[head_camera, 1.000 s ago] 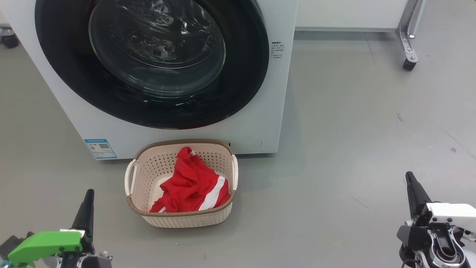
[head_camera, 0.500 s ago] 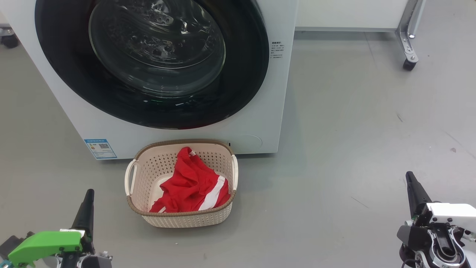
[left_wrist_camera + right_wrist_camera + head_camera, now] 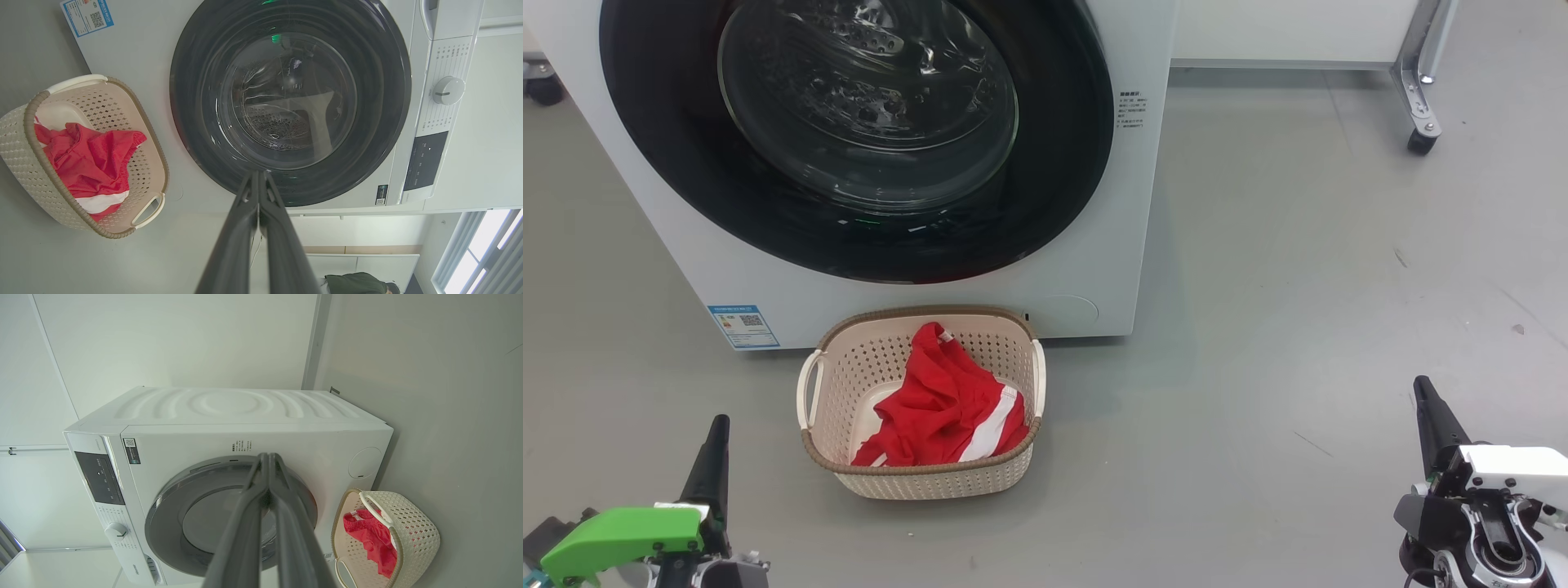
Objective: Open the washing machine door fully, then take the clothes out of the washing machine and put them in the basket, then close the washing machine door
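My left fingers (image 3: 711, 465), right fingers (image 3: 1433, 425) clenched empty; clothes (image 3: 939, 404) in basket (image 3: 931, 483) before the washing machine (image 3: 1094, 269). The door (image 3: 1062, 163), if unlatched, could swing open.

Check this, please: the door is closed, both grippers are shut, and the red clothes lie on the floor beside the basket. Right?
Not quite: the clothes lie inside the basket, as the head view shows. The rest stands.

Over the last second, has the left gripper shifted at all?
No. In the head view the left gripper sits shut at the same spot as before, lower left of the basket and below the blue label.
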